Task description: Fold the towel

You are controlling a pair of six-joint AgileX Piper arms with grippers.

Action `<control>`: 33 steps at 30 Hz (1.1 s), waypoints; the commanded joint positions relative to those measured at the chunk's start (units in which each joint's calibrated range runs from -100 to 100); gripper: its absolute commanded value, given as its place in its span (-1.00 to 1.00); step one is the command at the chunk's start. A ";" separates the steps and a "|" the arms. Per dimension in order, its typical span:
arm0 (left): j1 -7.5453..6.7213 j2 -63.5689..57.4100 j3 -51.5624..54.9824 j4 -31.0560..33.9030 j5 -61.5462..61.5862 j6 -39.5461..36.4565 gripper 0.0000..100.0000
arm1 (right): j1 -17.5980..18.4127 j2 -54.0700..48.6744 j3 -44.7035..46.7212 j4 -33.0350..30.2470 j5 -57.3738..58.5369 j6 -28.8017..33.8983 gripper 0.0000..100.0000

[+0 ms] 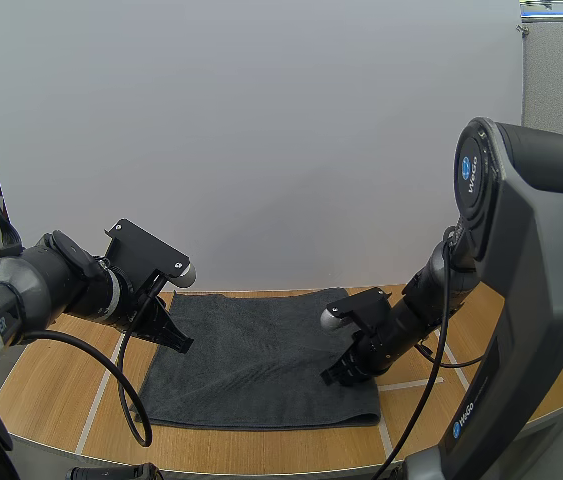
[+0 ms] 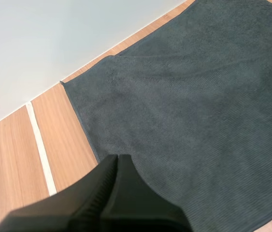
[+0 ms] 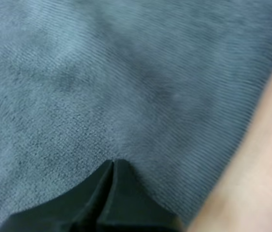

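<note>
Left hand, closed on nothing, hovers at the towel's nine o'clock edge; right hand, likewise closed and empty, at four o'clock.

Our towel is a uniform dark slate grey, with a fine ribbed weave across its surface and no print. The table is light honey-coloured wood grain, crossed by thin pale stripes. Our left gripper and right gripper are matt black. The right arm is dark grey with a round blue badge. The board is plain off-white.
</note>
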 commanded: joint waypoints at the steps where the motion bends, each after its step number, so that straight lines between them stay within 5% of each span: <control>1: -0.08 -0.49 0.20 -1.23 -0.22 -0.55 -1.00 | -3.89 1.22 0.51 -7.24 -6.35 -0.30 -1.00; 18: -0.08 -0.49 0.20 -1.23 -0.22 -0.55 -1.00 | -13.09 1.22 0.51 -11.71 0.01 -5.49 -1.00; 33: -0.08 -0.49 0.20 -1.23 -0.22 -0.55 -1.00 | -13.09 -14.49 -6.36 2.50 27.52 -4.99 -1.00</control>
